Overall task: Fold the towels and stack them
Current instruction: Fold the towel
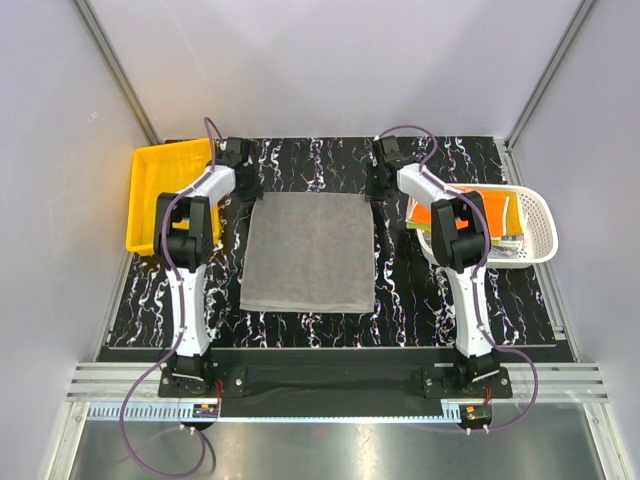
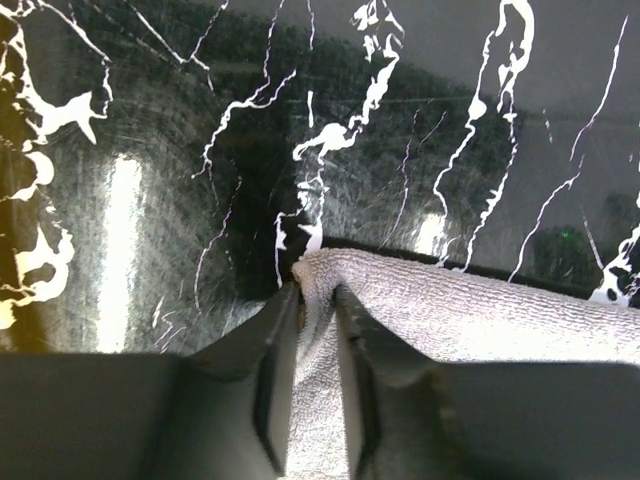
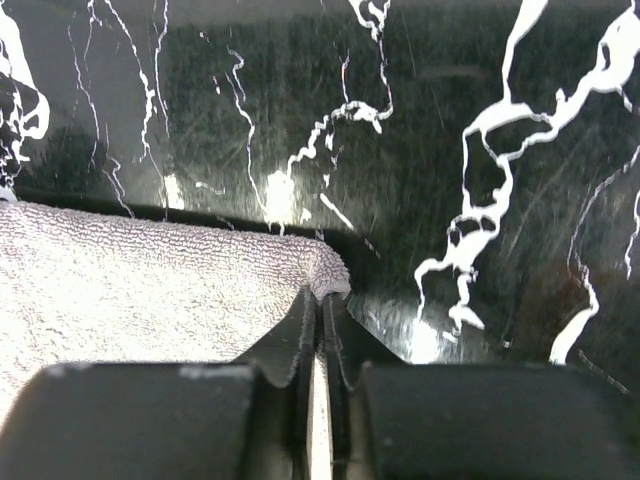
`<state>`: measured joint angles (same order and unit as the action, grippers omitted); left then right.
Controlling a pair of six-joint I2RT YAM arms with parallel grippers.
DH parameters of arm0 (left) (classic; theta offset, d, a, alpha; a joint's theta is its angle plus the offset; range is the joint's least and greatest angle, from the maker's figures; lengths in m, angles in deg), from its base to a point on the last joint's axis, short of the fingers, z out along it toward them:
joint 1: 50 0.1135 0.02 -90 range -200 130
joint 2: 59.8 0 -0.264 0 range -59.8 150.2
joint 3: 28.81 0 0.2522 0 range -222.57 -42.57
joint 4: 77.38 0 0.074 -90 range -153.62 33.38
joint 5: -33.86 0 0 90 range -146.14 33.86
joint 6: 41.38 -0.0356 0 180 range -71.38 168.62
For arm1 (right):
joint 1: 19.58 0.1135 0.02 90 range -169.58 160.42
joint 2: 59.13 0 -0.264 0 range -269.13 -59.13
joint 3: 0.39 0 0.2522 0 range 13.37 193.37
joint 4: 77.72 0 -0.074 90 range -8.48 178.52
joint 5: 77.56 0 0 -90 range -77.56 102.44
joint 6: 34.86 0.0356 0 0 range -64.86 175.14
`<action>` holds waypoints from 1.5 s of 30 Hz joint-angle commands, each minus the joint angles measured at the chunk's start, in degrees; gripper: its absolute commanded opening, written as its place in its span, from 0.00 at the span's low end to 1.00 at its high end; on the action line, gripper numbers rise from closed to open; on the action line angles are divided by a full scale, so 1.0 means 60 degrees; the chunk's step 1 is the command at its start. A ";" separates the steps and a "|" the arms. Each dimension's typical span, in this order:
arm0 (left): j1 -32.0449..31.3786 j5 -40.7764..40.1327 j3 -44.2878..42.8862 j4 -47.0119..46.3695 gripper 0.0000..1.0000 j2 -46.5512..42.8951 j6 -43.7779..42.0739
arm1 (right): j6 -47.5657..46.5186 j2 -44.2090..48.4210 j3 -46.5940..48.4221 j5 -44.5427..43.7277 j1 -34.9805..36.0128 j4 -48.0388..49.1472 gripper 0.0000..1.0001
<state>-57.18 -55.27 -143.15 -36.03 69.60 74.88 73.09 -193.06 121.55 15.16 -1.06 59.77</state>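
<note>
1 grey towel (image 1: 310, 250) lies flat at mid-frame on the black marbled surface (image 1: 415, 295). At its 2 upper corners, the left end effector (image 2: 315, 292) and the right end effector (image 3: 322, 298) each pinch the cloth (the right's fingers nearly touch). At the right of the frame, an orange towel (image 1: 448, 215) sits in the white basket (image 1: 540, 228).

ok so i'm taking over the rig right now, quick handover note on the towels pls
Left claw: shut on the far left corner of the grey towel.
Right claw: shut on its far right corner.
The grey towel lies flat mid-table, folded in half.
An orange towel and more cloth sit in the white basket on the right.
Done: grey towel folded once, nothing stacked.
Left: finish folding the grey towel, then the basket's cloths, and stack them.
</note>
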 commanded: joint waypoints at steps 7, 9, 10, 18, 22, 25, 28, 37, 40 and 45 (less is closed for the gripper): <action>-0.0019 0.0193 -0.0596 -0.0497 0.10 0.0449 0.0413 | -0.0546 -0.0705 0.1656 0.0937 -0.0377 -0.0247 0.00; 0.0010 0.0208 -0.0596 -0.0673 0.01 0.0435 0.0457 | -0.0605 -0.0794 0.1934 0.0938 -0.0377 -0.0277 0.00; 0.0083 0.0251 -0.0581 -0.0746 0.00 0.0406 0.0530 | -0.0634 -0.0852 0.2008 0.0909 -0.0392 -0.0247 0.00; 0.0332 0.1057 -0.0392 -0.2136 0.00 0.0069 0.0574 | -0.0824 -0.0984 0.2654 0.0836 -0.0451 0.0250 0.00; 0.0464 0.1466 0.0004 -0.3161 0.00 -0.0268 0.0618 | -0.0868 -0.0678 0.2361 0.0762 -0.0524 0.0836 0.00; 0.0494 0.1687 0.0514 -0.4053 0.00 -0.0880 0.0735 | -0.0898 -0.0298 0.1777 0.0704 -0.0538 0.1406 0.00; 0.0508 0.1746 0.1247 -0.4554 0.00 -0.1365 0.0794 | -0.0898 0.0289 0.1235 0.0631 -0.0538 0.1889 0.00; 0.0508 0.1306 0.2918 -0.4878 0.00 -0.3050 0.1130 | -0.0547 0.2310 -0.1212 0.0806 -0.0553 0.2931 0.00; 0.0479 0.1205 0.3899 -0.5199 0.00 -0.3724 0.1437 | -0.0284 0.3071 -0.2236 0.0908 -0.0539 0.3355 0.00; 0.0230 0.0868 0.5377 -0.5259 0.00 -0.4735 0.1716 | 0.0186 0.4432 -0.4214 0.1128 -0.0538 0.3840 0.00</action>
<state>-55.06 -47.25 -114.71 -64.44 45.41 83.67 72.00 -172.28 100.92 21.02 -3.94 78.94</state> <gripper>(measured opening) 0.024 0.012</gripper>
